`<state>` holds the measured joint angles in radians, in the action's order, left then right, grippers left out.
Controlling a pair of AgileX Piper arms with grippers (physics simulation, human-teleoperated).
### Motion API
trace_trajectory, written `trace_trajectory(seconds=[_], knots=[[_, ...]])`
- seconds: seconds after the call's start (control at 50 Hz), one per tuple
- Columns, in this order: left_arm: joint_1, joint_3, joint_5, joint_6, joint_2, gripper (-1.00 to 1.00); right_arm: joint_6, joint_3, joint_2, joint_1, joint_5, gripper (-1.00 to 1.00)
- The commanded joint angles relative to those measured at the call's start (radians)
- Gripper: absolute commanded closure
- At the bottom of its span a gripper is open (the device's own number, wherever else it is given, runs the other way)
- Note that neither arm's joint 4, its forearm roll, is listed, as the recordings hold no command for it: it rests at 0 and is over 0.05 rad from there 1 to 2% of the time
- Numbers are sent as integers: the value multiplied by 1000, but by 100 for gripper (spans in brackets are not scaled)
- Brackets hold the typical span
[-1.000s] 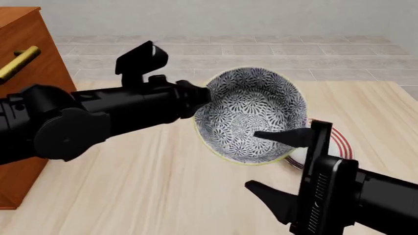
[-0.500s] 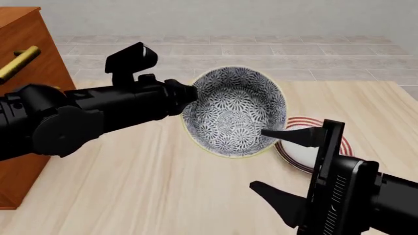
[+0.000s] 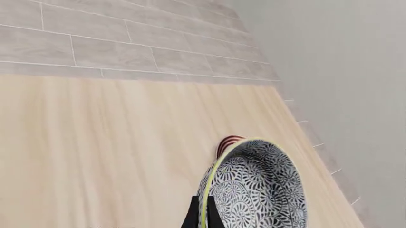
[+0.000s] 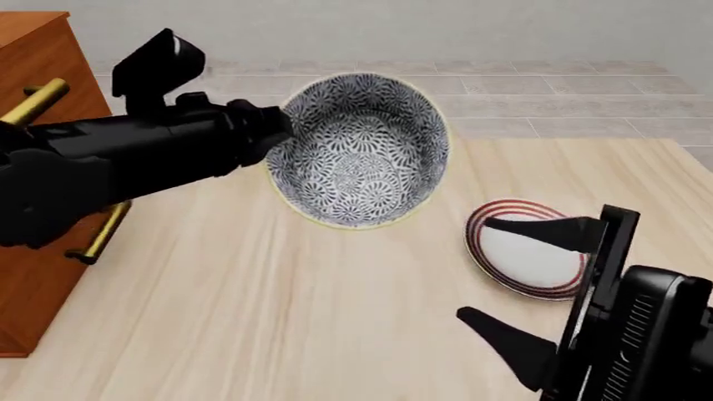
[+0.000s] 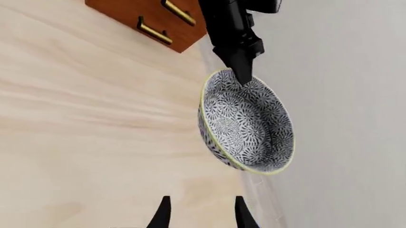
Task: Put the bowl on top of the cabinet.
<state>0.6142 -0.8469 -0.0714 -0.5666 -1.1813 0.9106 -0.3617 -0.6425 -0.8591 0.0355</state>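
Bowl (image 4: 359,150) hangs above the surface (image 4: 279,309), tipped on its side with its opening facing the front camera, pinched at its rim by the left hand (image 4: 279,125). Cabinet (image 4: 39,167) stands left. Right hand (image 4: 529,284) gapes wide near the red-ringed plate (image 4: 523,261).

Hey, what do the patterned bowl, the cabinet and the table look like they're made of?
The bowl looks like glazed ceramic: smooth white body, printed black floral pattern, thin yellow rim. The cabinet appears to be reddish-brown wood with visible grain, and its bar handles look like brass-coloured metal. The table reads as pale wood or wood-look laminate with a matte finish. Being a simulator render, these are only appearances.
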Motion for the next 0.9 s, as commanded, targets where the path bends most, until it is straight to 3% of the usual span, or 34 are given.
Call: trace_trajectory(seconds=[0.02, 0.2, 0.24, 0.28, 0.3, 0.34, 0.36, 0.42, 0.5, 0.54, 0.56, 0.6, 0.66, 0.72, 0.78, 0.82, 0.88, 0.9], knots=[[-37, -7, -49, -24, 79, 100, -67, 7, 92, 46, 39, -100], [-29, -7, -89, -46, 165, 100, -181, -2, 173, 87, 51, -100], [-24, -1, -96, -36, 203, 100, -250, -9, 222, 115, 66, -100], [-23, -1, -92, -22, 229, 100, -279, -9, 242, 128, 71, -100], [-13, 0, -87, -38, 254, 100, -321, -3, 260, 161, 85, -100], [-3, 0, -77, -46, 277, 100, -353, 7, 279, 157, 86, -100], [-41, 10, -92, -78, 297, 100, -409, -5, 311, 168, 104, -100], [-21, 18, -82, -112, 292, 100, -400, 11, 316, 191, 112, -100], [-25, 40, -83, -130, 307, 100, -443, 25, 361, 215, 129, -100], [-41, 49, -83, -135, 322, 100, -492, 27, 388, 228, 138, -100], [-45, 44, -84, -115, 334, 100, -494, 32, 390, 231, 138, -100], [-43, 58, -74, -150, 350, 100, -500, 43, 412, 245, 140, -100], [-58, 64, -80, -149, 385, 100, -582, 40, 474, 278, 165, -100], [-67, 70, -80, -154, 405, 100, -599, 56, 496, 299, 168, -100], [-73, 89, -75, -166, 433, 100, -656, 70, 547, 326, 184, -100], [-82, 101, -72, -165, 450, 100, -653, 79, 573, 345, 194, -100], [-95, 111, -58, -146, 492, 100, -693, 98, 625, 383, 211, -100], [-107, 114, -63, -146, 497, 100, -730, 101, 635, 397, 215, -100]])
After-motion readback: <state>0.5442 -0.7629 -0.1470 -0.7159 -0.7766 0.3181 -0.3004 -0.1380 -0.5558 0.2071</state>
